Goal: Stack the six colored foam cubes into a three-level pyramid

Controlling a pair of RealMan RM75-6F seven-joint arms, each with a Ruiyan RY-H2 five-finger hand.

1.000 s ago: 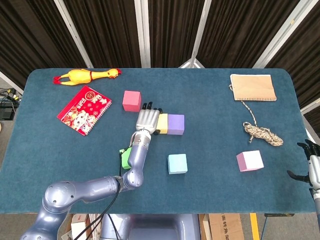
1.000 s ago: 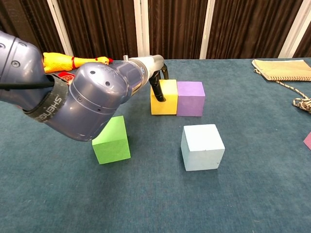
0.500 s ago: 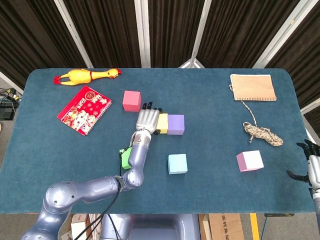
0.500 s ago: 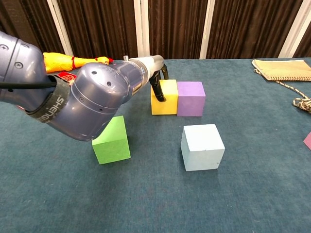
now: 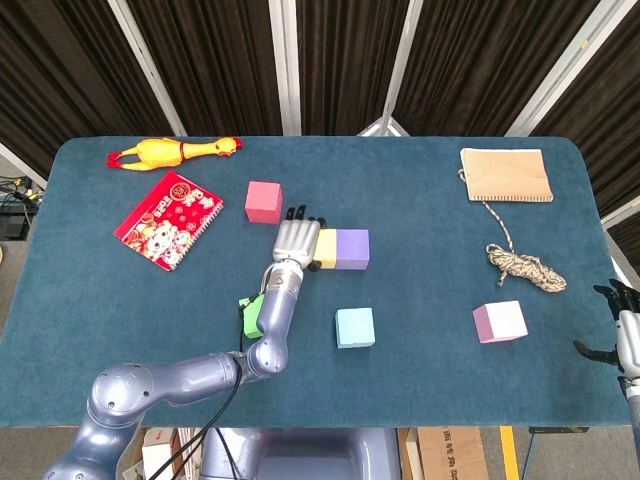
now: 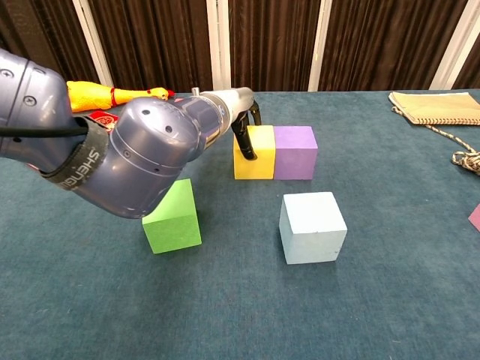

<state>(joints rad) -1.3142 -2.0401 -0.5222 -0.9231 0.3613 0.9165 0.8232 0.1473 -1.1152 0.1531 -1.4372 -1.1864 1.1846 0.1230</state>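
**Yellow cube being set against the purple one: base row in progress**

The yellow cube (image 5: 326, 248) sits on the tabletop (image 5: 430, 330) touching the left face of the purple cube (image 5: 352, 249), the two forming a short row near the middle. The left hand (image 5: 294, 240) is at the yellow cube's left side; in the chest view its dark fingers (image 6: 241, 135) reach around the cube's front and back faces. Whether it clasps the cube or only presses it sideways cannot be told from either view, since the back of the hand hides part of the fingers.

By my reading, the step in hand is building the bottom level: two of its three cubes are side by side, nothing is stacked yet. The other four lie scattered: the red cube (image 5: 264, 201) just behind the hand, the green cube (image 6: 172, 217) under the left forearm, the light blue cube (image 5: 355, 327) in front of the row, and the pink cube (image 5: 499, 321) well apart to the right.

The next move likely calls for freeing the yellow cube without nudging it out of line, then fetching a third cube to close the base. The red and green ones are nearest this hand.

The right hand (image 5: 621, 330) is at the far right edge of the tabletop, fingers spread and holding nothing.
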